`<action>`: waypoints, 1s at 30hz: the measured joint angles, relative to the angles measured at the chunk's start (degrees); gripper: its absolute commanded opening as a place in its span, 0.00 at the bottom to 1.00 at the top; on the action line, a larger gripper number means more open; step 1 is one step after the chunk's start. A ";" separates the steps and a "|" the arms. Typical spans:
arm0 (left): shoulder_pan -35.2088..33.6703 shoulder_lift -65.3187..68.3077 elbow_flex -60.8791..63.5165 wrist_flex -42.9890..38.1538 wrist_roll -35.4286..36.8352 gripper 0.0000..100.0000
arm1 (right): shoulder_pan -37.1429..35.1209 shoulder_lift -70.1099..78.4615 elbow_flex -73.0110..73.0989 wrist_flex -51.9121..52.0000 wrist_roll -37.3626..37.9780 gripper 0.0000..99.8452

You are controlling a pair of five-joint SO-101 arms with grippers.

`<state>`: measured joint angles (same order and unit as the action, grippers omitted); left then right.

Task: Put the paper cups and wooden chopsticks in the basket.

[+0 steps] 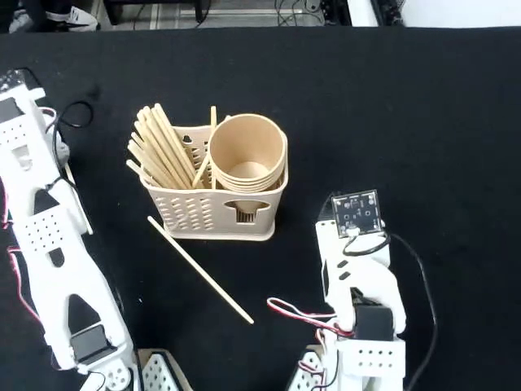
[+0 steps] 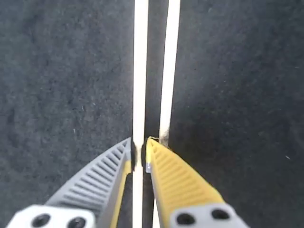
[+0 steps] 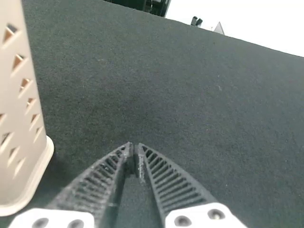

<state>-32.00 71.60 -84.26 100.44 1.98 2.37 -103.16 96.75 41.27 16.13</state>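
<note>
Black mat [image 1: 423,122]: left gripper [image 2: 138,156] pinches one chopstick [image 2: 140,71] at nine o'clock of basket [image 1: 203,213]; I judge lifting comes next.

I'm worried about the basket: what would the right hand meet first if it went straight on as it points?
Probably just the black tabletop; the right hand aims past the basket, which stands off to one side. Depth is unclear.

The bench [image 1: 423,106] has a black felt-looking cloth [image 1: 391,163] over it. Sitting right on that is the beige slotted basket [image 1: 213,216], with one loose wooden chopstick [image 1: 200,270] lying diagonally just in front of it. From the left wrist view, two more wooden chopsticks [image 2: 140,71] lie flat side by side, a thin gap between them.
</note>
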 measured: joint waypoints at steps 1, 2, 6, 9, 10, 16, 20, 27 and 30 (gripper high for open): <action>0.00 -1.76 1.41 0.18 0.09 0.03 | 0.00 0.00 0.00 0.00 0.00 0.01; 0.00 -4.31 3.78 0.18 0.18 0.03 | 0.00 0.00 0.00 0.00 0.00 0.01; 0.18 -19.43 19.60 0.18 0.44 0.03 | 0.00 0.00 0.00 0.00 0.00 0.01; 1.67 -35.69 34.81 0.18 0.44 0.03 | 0.00 0.00 0.00 0.00 0.00 0.01; 2.46 -42.02 39.91 0.09 0.44 0.03 | 0.00 0.00 0.00 0.00 0.00 0.01; 9.14 -77.89 62.95 -7.91 0.53 0.03 | 0.00 0.00 0.00 0.00 0.00 0.01; 16.18 -98.90 76.84 -18.02 1.14 0.03 | 0.00 0.00 0.00 0.00 0.00 0.01; 27.08 -131.78 108.04 -48.97 7.21 0.03 | 0.00 0.00 0.00 0.00 0.00 0.01; 31.12 -142.51 124.92 -67.60 7.91 0.03 | 0.00 0.00 0.00 0.00 0.00 0.01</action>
<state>-0.88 -70.90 40.66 32.84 9.89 2.37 -103.16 96.75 41.27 16.13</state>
